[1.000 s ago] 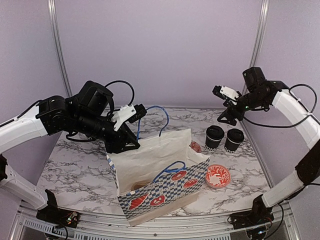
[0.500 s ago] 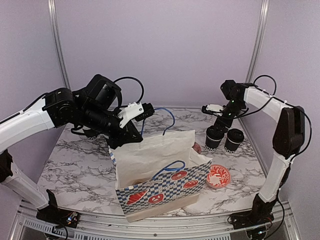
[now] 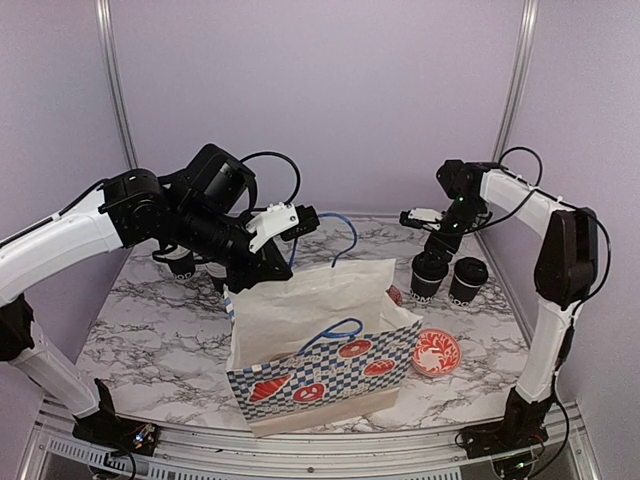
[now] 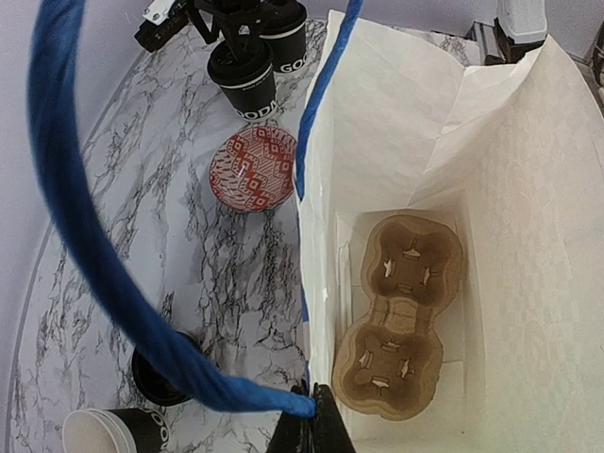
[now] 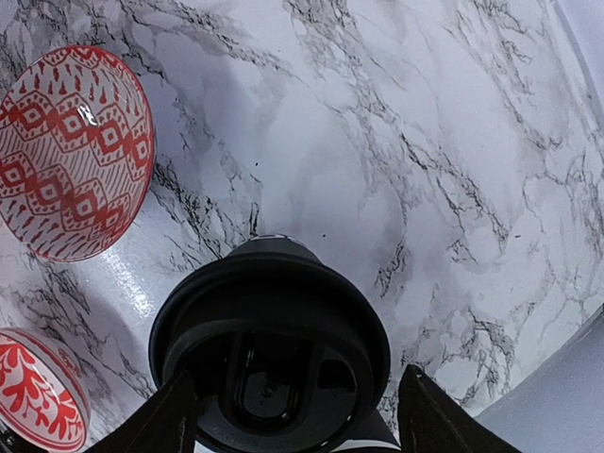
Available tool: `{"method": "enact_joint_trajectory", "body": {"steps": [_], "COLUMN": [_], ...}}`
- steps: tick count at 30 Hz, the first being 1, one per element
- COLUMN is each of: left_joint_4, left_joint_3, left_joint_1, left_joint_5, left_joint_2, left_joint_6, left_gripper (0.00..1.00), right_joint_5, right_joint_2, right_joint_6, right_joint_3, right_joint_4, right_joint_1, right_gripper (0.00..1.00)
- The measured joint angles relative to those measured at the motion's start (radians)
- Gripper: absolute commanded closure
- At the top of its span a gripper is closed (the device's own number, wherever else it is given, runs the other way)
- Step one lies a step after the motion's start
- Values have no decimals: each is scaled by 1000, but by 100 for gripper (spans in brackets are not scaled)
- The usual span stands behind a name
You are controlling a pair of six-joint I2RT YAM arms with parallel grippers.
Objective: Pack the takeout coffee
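Note:
Two lidded black coffee cups (image 3: 430, 277) (image 3: 467, 281) stand at the right rear, also visible in the left wrist view (image 4: 247, 75). My right gripper (image 3: 435, 250) hangs straight over the left cup. Its jaws are open, one on each side of the black lid (image 5: 274, 349), with a gap on the right side. My left gripper (image 4: 316, 420) is shut on the rim of the paper bag (image 3: 320, 320), where the blue handle (image 4: 85, 236) joins it, and holds the bag mouth open. A brown two-cup carrier (image 4: 401, 311) lies on the bag's floor.
A red-patterned bowl (image 3: 437, 352) sits on the marble to the right of the bag, and another (image 3: 392, 293) lies between the bag and the cups. Open black cups (image 3: 180, 265) stand at the left rear behind my left arm. Frame posts rise at both rear corners.
My left gripper closed on the bag's rim and drew it slightly rightward. My right arm swung down over the left cup and its jaws narrowed around the lid.

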Motion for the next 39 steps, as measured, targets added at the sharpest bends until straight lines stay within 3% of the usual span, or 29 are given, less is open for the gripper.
{"method": "enact_joint_trajectory", "body": {"steps": [12, 18, 22, 29, 39], "left_joint_4": [0, 0, 0, -1, -1], "left_joint_3": [0, 0, 0, 0, 0], "left_joint_1": [1, 2, 2, 2, 2], "left_joint_5": [-2, -2, -2, -10, -10], "left_joint_2": [1, 1, 1, 1, 1], "left_joint_6": [10, 10, 10, 10, 10], "left_gripper": [100, 100, 100, 100, 99], "right_joint_5": [-54, -54, -54, -75, -49], "right_joint_2": [12, 14, 15, 10, 9], "right_joint_6": [1, 1, 1, 2, 1], "right_joint_3": [22, 21, 19, -2, -31], "right_joint_4": [-72, -76, -72, -72, -63], "right_joint_1": [-8, -8, -9, -9, -11], "right_gripper": [24, 31, 31, 20, 19]}}
